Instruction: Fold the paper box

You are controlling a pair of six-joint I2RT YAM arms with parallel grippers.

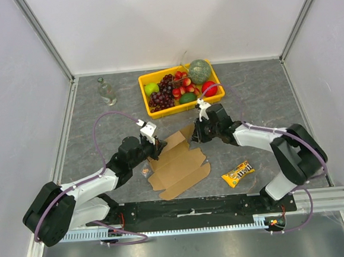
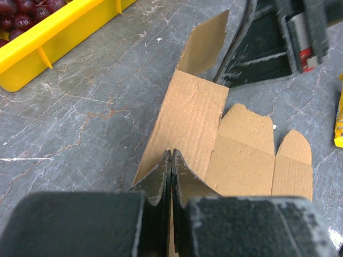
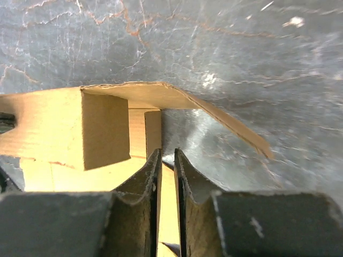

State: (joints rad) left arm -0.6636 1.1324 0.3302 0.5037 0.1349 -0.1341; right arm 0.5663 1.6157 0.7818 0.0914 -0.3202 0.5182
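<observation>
The paper box (image 1: 178, 164) is a flat brown die-cut cardboard sheet at the table's middle, with its far panel and a flap lifted. My left gripper (image 1: 156, 143) is at the sheet's left far edge. In the left wrist view its jaws (image 2: 171, 152) are pressed together over the cardboard (image 2: 241, 155), with a brown sliver between them. My right gripper (image 1: 194, 132) is at the raised far right flap. In the right wrist view its jaws (image 3: 167, 152) are closed to a narrow gap with cardboard beyond it, beside an upright flap (image 3: 104, 128).
A yellow fruit tray (image 1: 177, 108) stands just behind the sheet and also shows in the left wrist view (image 2: 53, 32). A yellow candy packet (image 1: 237, 173) lies to the right front. A glass bottle (image 1: 105, 92) stands at the back left. White walls enclose the table.
</observation>
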